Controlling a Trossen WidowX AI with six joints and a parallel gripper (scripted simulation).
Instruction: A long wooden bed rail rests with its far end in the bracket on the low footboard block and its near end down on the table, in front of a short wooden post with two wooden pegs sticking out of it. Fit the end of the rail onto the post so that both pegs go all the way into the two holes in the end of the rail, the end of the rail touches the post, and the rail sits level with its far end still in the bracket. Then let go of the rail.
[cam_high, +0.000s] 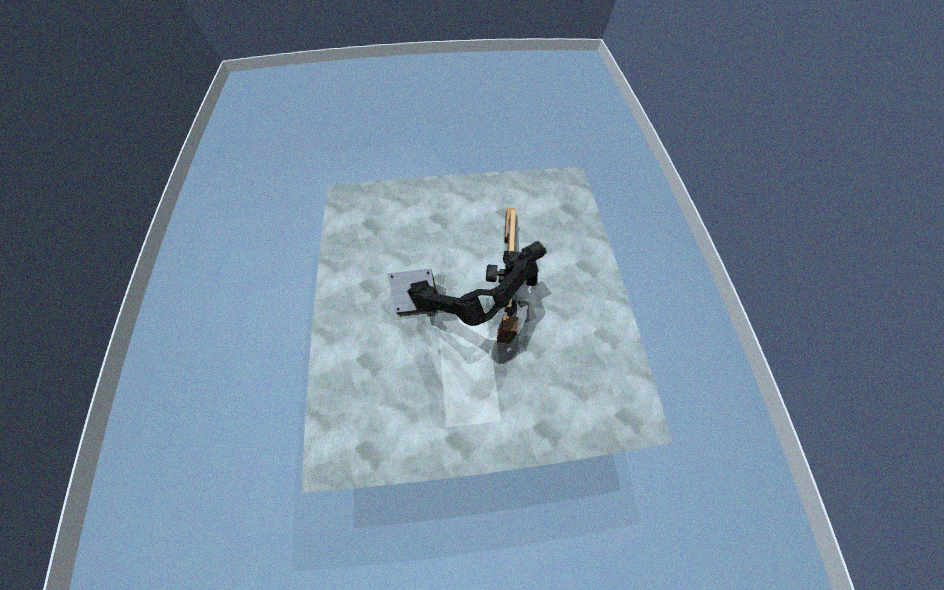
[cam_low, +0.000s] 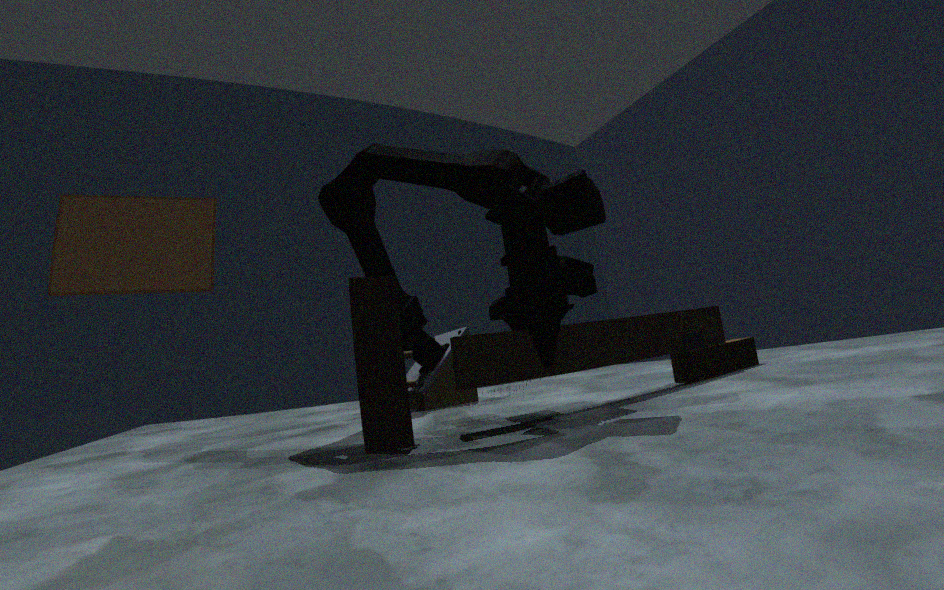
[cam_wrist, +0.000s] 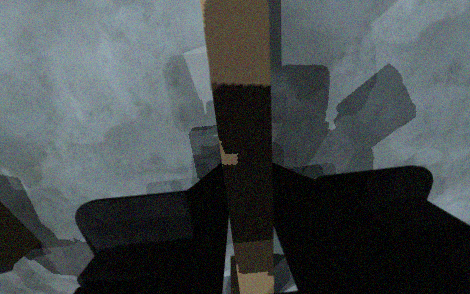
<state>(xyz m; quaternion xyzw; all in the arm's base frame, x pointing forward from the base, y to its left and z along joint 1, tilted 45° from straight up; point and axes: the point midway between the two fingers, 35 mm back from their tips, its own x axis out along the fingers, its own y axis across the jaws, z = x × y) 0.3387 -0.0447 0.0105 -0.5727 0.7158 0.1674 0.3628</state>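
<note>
Ok, gripper pinched on rail, which runs up frame centre in wrist view. Pegs/holes not visible: arm covers the rail-post joint from top, ext view too dark. Far end sits at footboard block, right of frame. Table has room all round; edges well apart.

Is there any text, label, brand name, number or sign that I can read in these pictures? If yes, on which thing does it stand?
None: no readable text shows in any view.
Rail: plain wood, no marks.
Post: dark, no label visible.
Arm and hand, shut on the rail: black, no brand visible.
Base plate: only small dark dots, no writing.
Orange panel on the wall: blank.
</note>
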